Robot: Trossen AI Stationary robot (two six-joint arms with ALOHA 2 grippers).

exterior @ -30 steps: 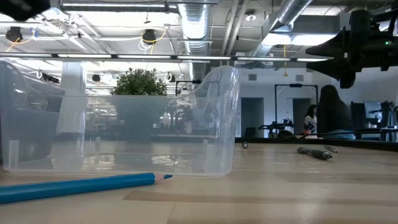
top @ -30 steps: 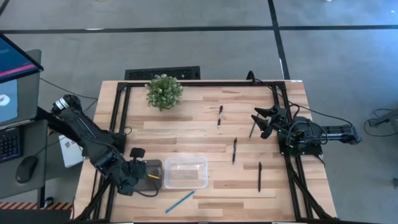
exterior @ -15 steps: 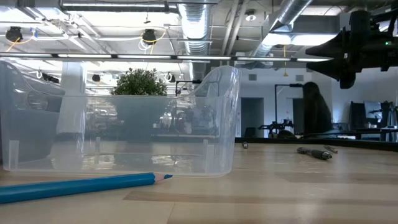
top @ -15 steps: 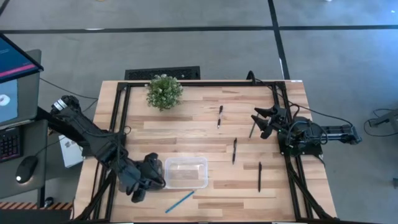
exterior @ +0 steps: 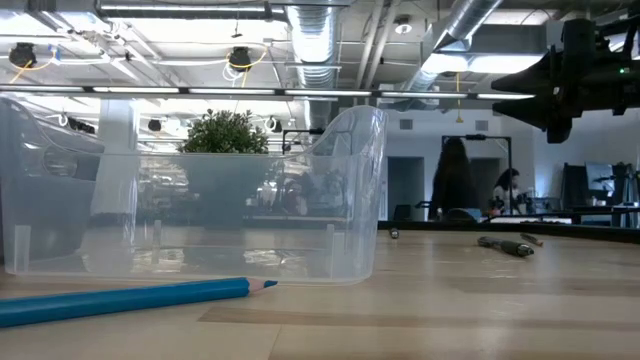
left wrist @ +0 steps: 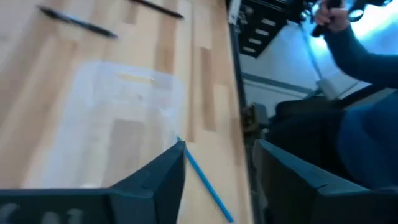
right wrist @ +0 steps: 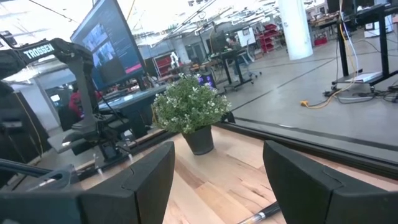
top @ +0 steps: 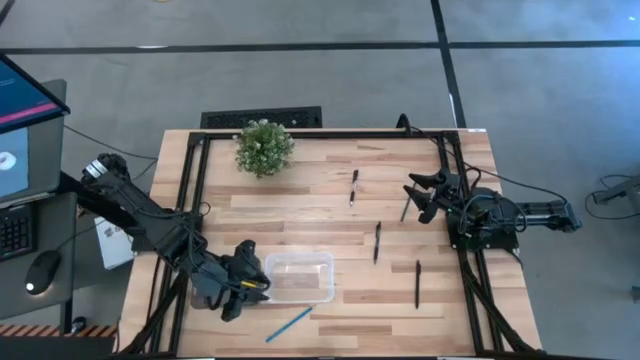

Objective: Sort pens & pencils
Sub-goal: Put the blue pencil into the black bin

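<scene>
Four black pens [top: 377,242] loose on table [top: 330,195], one blue pencil [top: 288,324] by clear bin [top: 298,277]

L gripper [top: 238,286] at bin's left end, fingers apart, nothing held; a yellow streak shows inside bin in L wrist view, prob. the yellow pencil [left wrist: 137,78]. Blue pencil lies just in front of bin, so step looks like going for it: next needs gripper down over it and closing. R gripper [top: 422,199] waits open near a pen at right side
</scene>
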